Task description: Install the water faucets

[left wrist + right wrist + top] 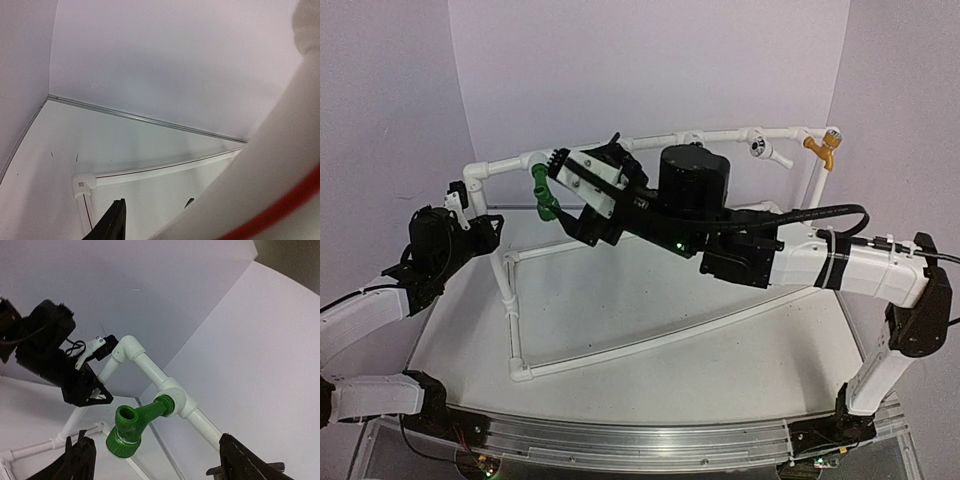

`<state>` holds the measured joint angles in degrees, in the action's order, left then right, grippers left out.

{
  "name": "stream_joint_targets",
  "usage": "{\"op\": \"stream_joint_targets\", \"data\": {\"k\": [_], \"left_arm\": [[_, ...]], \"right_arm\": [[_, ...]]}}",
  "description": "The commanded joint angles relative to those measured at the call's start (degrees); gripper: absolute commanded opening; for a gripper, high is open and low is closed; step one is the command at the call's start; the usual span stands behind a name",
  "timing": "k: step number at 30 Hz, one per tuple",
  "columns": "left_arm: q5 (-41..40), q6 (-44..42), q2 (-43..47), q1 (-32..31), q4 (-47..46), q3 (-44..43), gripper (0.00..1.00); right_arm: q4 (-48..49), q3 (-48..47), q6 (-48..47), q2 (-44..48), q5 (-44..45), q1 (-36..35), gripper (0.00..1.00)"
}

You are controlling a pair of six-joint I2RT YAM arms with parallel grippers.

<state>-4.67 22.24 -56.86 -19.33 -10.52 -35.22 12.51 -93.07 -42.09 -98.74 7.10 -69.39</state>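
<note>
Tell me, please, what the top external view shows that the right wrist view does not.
Only top external: the orange-yellow tap and white tap farther along the pipe frame. Only right wrist: the right gripper open, its fingers clear of the green faucet. Both: that faucet on the frame, and the left gripper near the corner elbow.

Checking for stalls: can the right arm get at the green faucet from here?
Probably yes. The right gripper is open and faces the green faucet, already on the white pipe, with nothing between them.
</note>
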Motion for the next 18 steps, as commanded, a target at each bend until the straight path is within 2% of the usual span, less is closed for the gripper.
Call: {"op": "stream_joint_targets", "data": {"k": [1,4,8,15,18], "left_arm": [[8.61,11.27,-0.97,-1.76,3.25,-0.44,0.00],[8.51,11.25,-0.76,-1.77,3.31,-0.55,0.00],[8.61,11.24,-0.56,-1.76,3.26,-0.38,0.00],[8.59,11.20,-0.32,-1.76,3.28,-0.20,0.00],[8.52,11.20,-0.14,-1.77,3.30,-0.05,0.00]], "right_arm": [[-9.99,-2.19,-27.17,0.17,-0.74,-1.12,0.87],[-10.13,-2.92,-44.16,-1.95,5.81,-1.90,0.88],[-1.17,-3.13,-61.12,-5.71,11.87,-2.07,0.89],[13.89,-4.09,-85.84,-11.23,11.33,-2.06,0.89],[17.45,-5.46,-93.01,-13.68,10.37,-1.93,0.89]]}}
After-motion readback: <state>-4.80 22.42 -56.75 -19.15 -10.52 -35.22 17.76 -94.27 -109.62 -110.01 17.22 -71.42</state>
